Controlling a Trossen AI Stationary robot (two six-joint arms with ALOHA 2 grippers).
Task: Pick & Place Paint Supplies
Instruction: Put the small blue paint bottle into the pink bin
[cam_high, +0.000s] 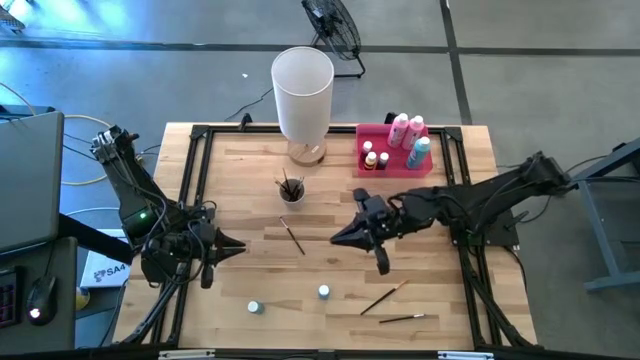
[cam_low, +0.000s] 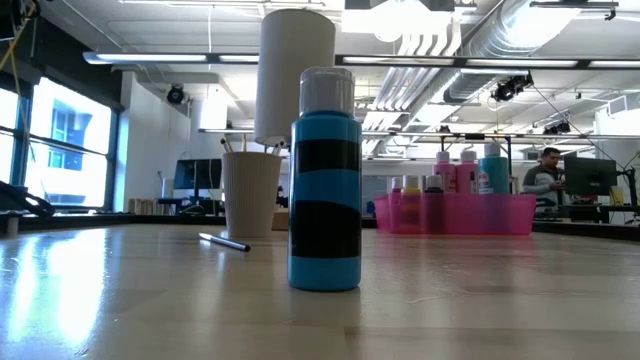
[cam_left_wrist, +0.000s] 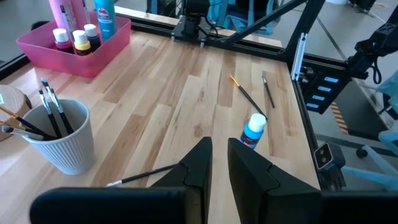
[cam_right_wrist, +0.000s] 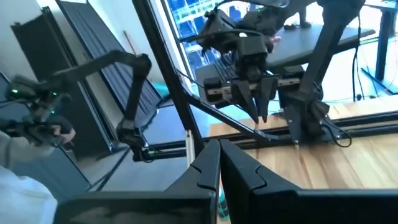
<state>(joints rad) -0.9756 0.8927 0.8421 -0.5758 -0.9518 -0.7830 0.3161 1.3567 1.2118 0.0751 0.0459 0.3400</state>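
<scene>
A blue paint bottle (cam_left_wrist: 253, 131) is standing upright on the counter (cam_high: 440, 300) near two loose paintbrushes (cam_high: 383, 297), while another brush (cam_high: 292, 237) is lying near the ribbed cup (cam_high: 291, 189) of brushes. More bottles are sitting in the pink tray (cam_high: 392, 163). The left claw (cam_high: 236, 247) is hovering narrowly parted and empty; the right claw (cam_high: 338, 238) is hovering fully closed, holding nothing

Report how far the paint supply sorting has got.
Done: several bottles stand in the pink tray and brushes in the white cup. In hand: nothing; the left gripper and right gripper hover empty over the table. Left: two small bottles and three loose brushes.
</scene>
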